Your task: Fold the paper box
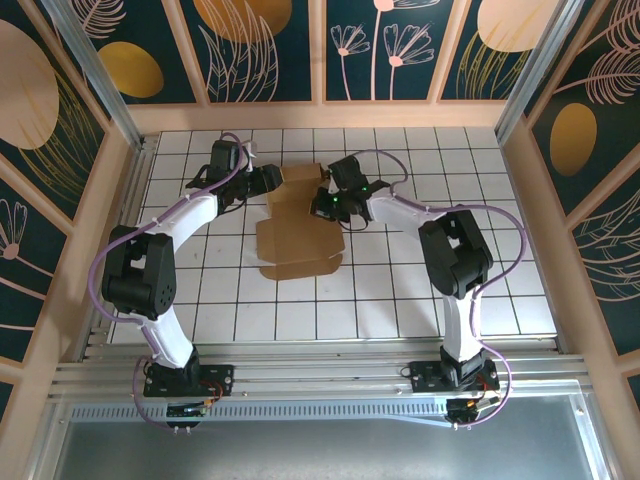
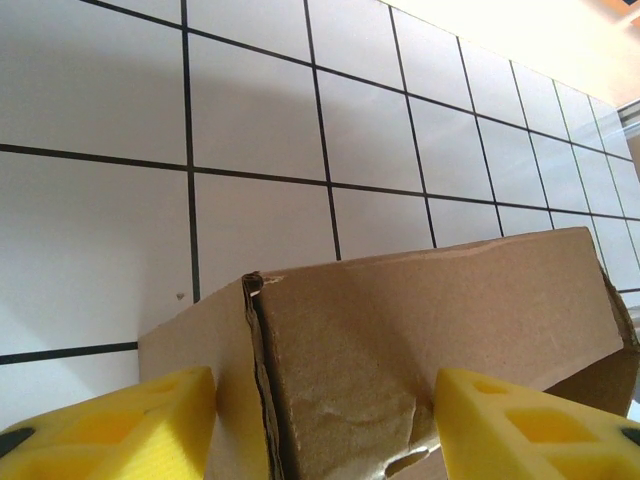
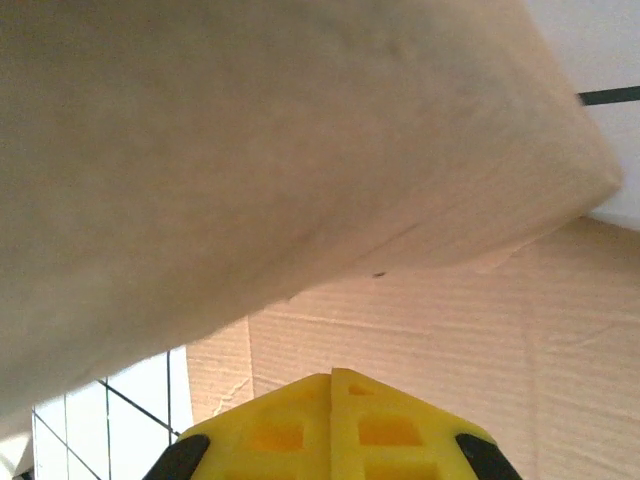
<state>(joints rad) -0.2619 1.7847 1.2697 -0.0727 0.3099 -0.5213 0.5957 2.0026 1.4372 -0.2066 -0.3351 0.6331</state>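
The paper box (image 1: 300, 232) is brown cardboard, partly folded, lying mid-table with a flat panel toward the near side and raised walls at the far end. My left gripper (image 1: 268, 180) is at its far-left corner. In the left wrist view the yellow fingers (image 2: 110, 420) straddle a standing corner of the box (image 2: 420, 300), cardboard filling the gap of the left gripper (image 2: 322, 380). My right gripper (image 1: 325, 205) is inside the box's far-right part. Its tips (image 3: 332, 372) are pressed together with nothing between them, facing a cardboard wall (image 3: 450, 340) under a blurred flap (image 3: 250, 150).
The white tiled table (image 1: 400, 300) is ringed by a wooden frame (image 1: 320, 115) and patterned wall panels. Metal posts stand at the far corners (image 1: 120, 120). Bare tiles lie in front of and to both sides of the box.
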